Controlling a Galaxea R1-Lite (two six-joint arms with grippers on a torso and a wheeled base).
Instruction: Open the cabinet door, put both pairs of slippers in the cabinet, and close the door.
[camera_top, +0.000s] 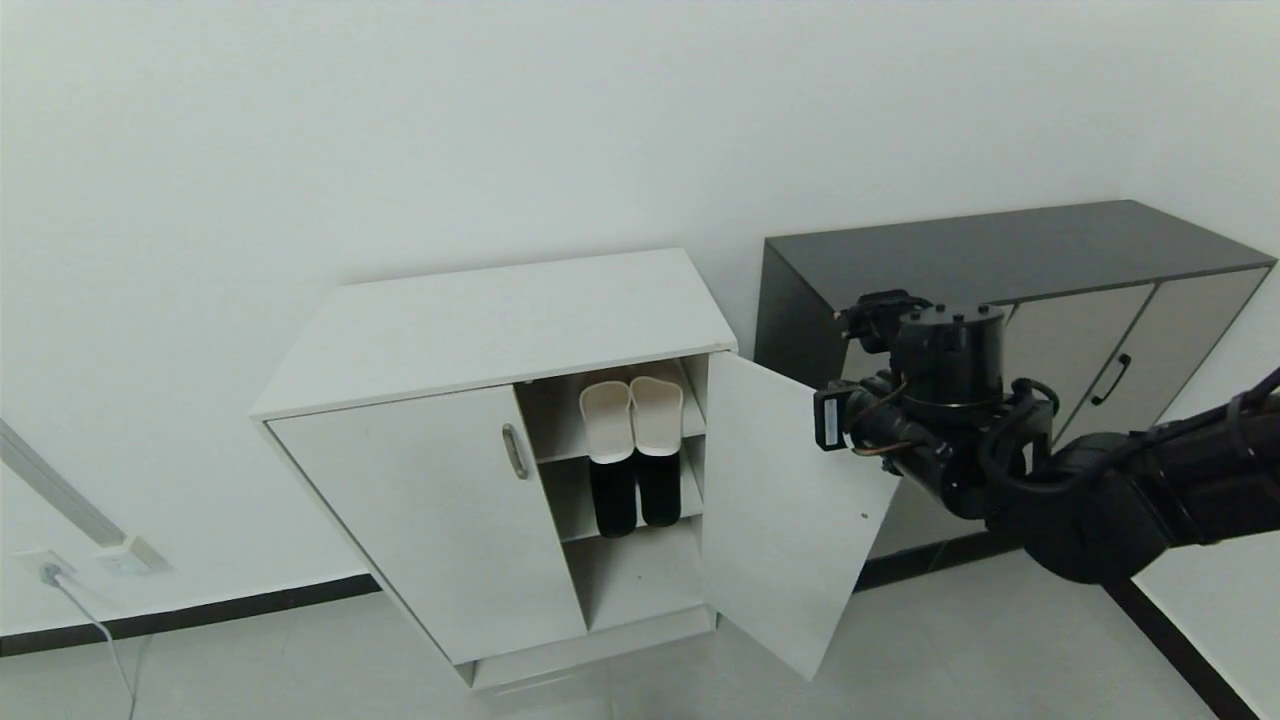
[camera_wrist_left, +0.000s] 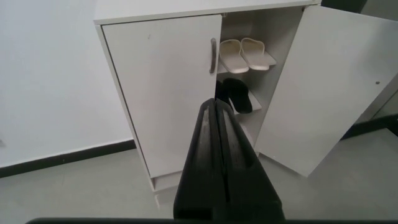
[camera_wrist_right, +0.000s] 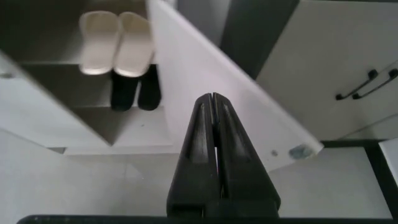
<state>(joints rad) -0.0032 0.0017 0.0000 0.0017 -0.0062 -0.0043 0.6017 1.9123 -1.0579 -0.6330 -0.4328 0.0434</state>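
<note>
white cabinet (camera_top: 480, 330), right door (camera_top: 790, 520) swung open, left door (camera_top: 430, 510) shut. white slippers (camera_top: 632, 415) on top shelf, black slippers (camera_top: 636, 495) on the shelf below, each pair side by side, long axis front to back. right gripper (camera_wrist_right: 212, 99) fingers pressed together, empty, just outside the open door, slippers beyond it. left gripper (camera_wrist_left: 214, 104) fingers together too, facing the cabinet front, well apart from the 2 pairs.

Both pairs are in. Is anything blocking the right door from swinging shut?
Nothing visible does. The open door swings over bare floor; the white slippers and black slippers lie inside the cabinet. The right gripper is at the door's outer side.
</note>
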